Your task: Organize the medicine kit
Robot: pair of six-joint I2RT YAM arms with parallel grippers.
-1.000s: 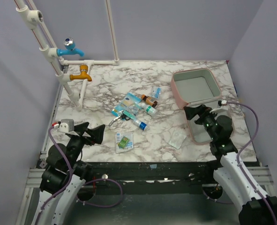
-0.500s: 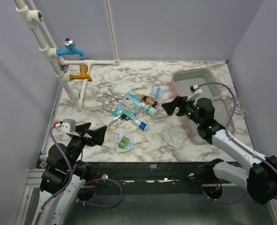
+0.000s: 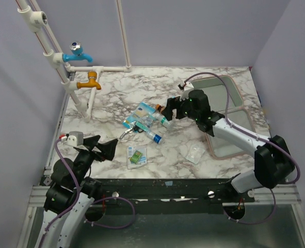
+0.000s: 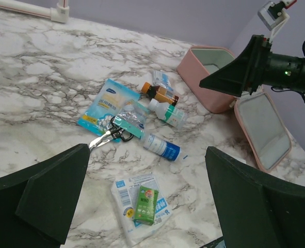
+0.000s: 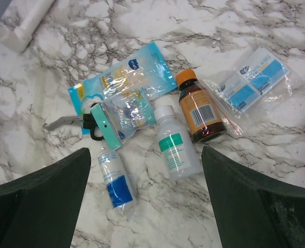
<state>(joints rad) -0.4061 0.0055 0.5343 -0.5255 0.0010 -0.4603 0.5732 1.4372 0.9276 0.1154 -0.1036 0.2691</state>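
Note:
The pink medicine kit (image 3: 229, 147) lies open at the right of the marble table, both pale halves up and nothing inside that I can see; in the left wrist view it is the pink case (image 4: 204, 88). My right gripper (image 3: 169, 111) hangs open over the pile of supplies, holding nothing. Between its fingers (image 5: 144, 155) lie a white bottle with a green label (image 5: 177, 150), an amber bottle (image 5: 199, 111) and a blue-labelled bottle (image 5: 115, 181). My left gripper (image 3: 107, 147) stands open at the near left, its jaws (image 4: 147, 155) framing a green box (image 4: 146, 205) on a white sachet.
Scissors (image 5: 75, 121), a teal packet (image 5: 121, 118), a blue sachet (image 5: 124, 80) and bagged blue-white sachets (image 5: 253, 77) lie among the bottles. A clear packet (image 3: 195, 152) sits near the kit. White pipes with a blue tap (image 3: 77, 53) and an orange tap (image 3: 90, 80) stand back left.
My right arm has swung left from above the kit's near half to above the bottles. The left arm has stayed put.

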